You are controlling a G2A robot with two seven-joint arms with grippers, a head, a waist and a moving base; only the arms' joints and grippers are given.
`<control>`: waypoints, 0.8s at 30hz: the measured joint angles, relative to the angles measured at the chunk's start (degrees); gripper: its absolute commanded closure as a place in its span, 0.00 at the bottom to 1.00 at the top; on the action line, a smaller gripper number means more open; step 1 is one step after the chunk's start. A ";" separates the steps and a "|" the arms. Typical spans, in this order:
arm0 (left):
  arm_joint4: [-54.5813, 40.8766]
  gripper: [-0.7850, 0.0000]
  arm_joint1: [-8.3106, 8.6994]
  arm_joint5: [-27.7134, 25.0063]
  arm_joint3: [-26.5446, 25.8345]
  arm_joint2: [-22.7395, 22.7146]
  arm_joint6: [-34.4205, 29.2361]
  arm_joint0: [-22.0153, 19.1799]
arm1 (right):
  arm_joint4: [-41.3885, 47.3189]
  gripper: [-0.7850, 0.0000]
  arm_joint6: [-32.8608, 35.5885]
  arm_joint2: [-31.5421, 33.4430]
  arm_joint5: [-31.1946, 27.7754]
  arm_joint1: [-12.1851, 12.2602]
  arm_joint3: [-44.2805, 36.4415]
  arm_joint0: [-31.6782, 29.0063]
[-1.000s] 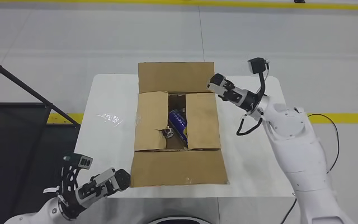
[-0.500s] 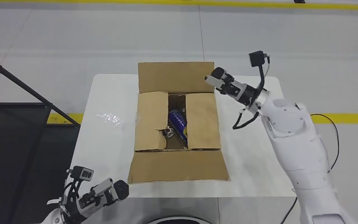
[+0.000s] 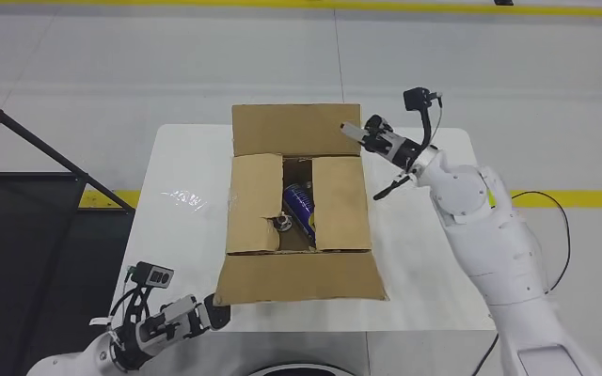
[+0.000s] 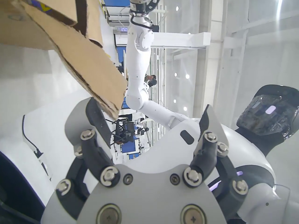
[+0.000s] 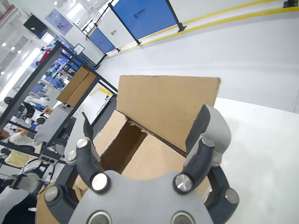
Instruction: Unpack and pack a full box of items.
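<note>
The right end effector (image 3: 350, 131) was open and empty. It sat at the right corner of the far flap (image 3: 292, 128), with that flap just ahead of it. The left end effector (image 4: 149, 108), also open and empty, sat just beside the left corner of the near flap (image 3: 301, 282). The box (image 3: 339, 202) stood mid-tabletop (image 3: 179, 169), its long axis running away from the robot, with a blue can (image 3: 299, 202) visible between the side flaps. Over the last second the right end effector had edged in toward its flap. The left had dipped away, then returned.
</note>
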 measured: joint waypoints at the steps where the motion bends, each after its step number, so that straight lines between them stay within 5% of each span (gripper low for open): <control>1: 0.12 0.00 0.03 0.21 -0.18 0.00 0.44 -0.45 | -0.30 0.00 -0.57 -0.29 0.69 -0.15 1.01 0.36; 10: -0.39 0.00 -0.12 1.97 0.81 2.99 8.94 -6.32 | 5.60 0.00 -1.67 -2.46 1.19 -2.01 12.62 4.41; 24: 1.50 0.00 -0.23 3.75 2.37 5.63 16.66 -11.86 | 22.37 0.00 5.34 -6.16 -8.45 -6.08 27.78 11.19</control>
